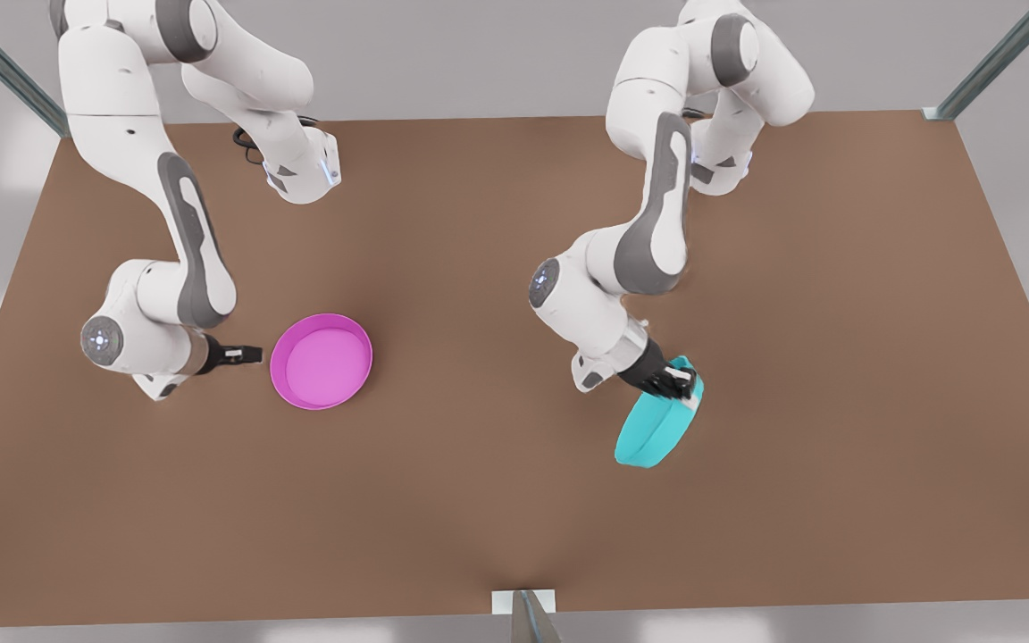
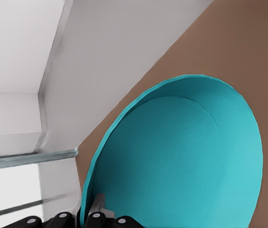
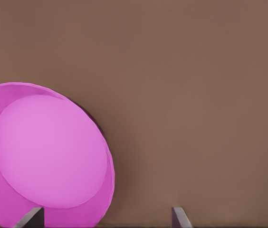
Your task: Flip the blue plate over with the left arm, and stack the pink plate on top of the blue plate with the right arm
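The blue plate [image 1: 648,433] is tilted steeply on its edge at the front view's right, lifted off the brown table. My left gripper [image 1: 680,382] is shut on its upper rim. In the left wrist view the blue plate [image 2: 181,156] shows its inside, with the left gripper [image 2: 96,213] pinching the rim. The pink plate [image 1: 322,362] lies flat and right side up at the front view's left. My right gripper [image 1: 251,354] hovers low just beside its rim, open. In the right wrist view the pink plate [image 3: 48,152] sits ahead of the spread right gripper [image 3: 108,218].
The brown table [image 1: 514,500] stretches wide between and in front of the two plates. Metal frame posts [image 1: 988,62] rise at the far corners, and a small metal bracket [image 1: 523,607] sits at the middle of the near edge.
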`<state>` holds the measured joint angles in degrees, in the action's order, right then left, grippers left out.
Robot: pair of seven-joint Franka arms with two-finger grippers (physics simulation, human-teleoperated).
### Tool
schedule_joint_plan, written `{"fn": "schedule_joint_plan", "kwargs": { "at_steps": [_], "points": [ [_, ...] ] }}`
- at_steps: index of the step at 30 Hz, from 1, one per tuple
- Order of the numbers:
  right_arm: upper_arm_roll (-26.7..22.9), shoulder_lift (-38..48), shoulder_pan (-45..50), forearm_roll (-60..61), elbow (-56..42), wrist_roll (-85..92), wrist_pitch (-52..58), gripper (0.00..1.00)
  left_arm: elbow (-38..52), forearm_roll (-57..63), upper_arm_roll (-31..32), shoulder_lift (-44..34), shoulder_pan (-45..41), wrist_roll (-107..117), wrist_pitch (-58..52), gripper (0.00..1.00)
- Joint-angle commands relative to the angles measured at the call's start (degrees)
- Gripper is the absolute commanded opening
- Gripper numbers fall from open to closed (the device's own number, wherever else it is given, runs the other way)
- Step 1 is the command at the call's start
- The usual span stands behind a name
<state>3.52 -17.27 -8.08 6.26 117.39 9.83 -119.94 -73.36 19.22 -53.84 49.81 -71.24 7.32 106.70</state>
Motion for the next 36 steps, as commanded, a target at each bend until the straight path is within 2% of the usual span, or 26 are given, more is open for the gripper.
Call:
{"fn": "schedule_joint_plan", "kwargs": {
  "at_steps": [1, 5, 8, 10, 18, 23, 32, 33, 34, 35, 36],
  "points": [
    [-0.01, 0.13, 0.17, 0.33, 2.04, 11.61, -6.25, 1.00, -0.21, 7.57, -0.30, 2.13, -2.66, 59.73, 3.61, 0.21],
    [0.25, -3.83, 1.05, 1.56, 2.75, 11.44, -13.04, 1.00, -2.67, 22.78, -0.65, 7.67, -11.54, 76.61, -4.91, 0.21],
    [0.34, -3.83, 1.05, 2.88, 3.10, 11.35, -13.12, 1.00, -2.76, 27.71, 2.16, 10.66, -14.97, 97.34, -7.73, 0.21],
    [0.69, -4.18, 1.05, 4.37, 3.02, 11.44, -13.65, 1.00, -5.92, 36.58, 7.34, 10.22, -15.06, 112.03, -8.70, 0.21],
    [0.69, -4.62, 0.96, 6.22, 5.30, 11.35, -16.73, 1.00, -6.10, 39.22, 16.92, 11.36, -12.69, 114.85, -13.18, 0.21],
    [0.69, -5.50, 0.97, 6.48, 5.30, 11.35, -17.96, 1.00, -6.27, 39.14, 17.63, 14.70, -12.52, 116.78, -13.53, 0.21],
    [1.05, -7.26, 0.97, 7.01, 6.62, 11.35, -20.95, 1.00, -6.10, 38.70, 19.91, 16.11, -12.87, 118.01, -15.55, 0.21],
    [1.13, -7.26, 0.97, 7.01, 6.71, 11.35, -20.95, 1.00, -6.01, 38.43, 19.91, 16.11, -13.04, 117.84, -15.99, 0.40],
    [1.22, -7.26, 1.05, 7.01, 6.88, 11.35, -21.12, 1.00, -6.10, 38.43, 20.62, 16.46, -13.22, 117.49, -16.78, 0.55],
    [1.66, -7.26, 0.97, 7.01, 6.97, 11.35, -21.21, 1.00, -6.10, 38.43, 21.49, 16.55, -13.22, 116.79, -18.19, 0.68],
    [1.75, -7.26, 0.97, 7.01, 7.24, 11.35, -21.30, 1.00, -6.10, 38.43, 22.46, 16.28, -13.22, 113.36, -19.77, 0.77]
  ]
}}
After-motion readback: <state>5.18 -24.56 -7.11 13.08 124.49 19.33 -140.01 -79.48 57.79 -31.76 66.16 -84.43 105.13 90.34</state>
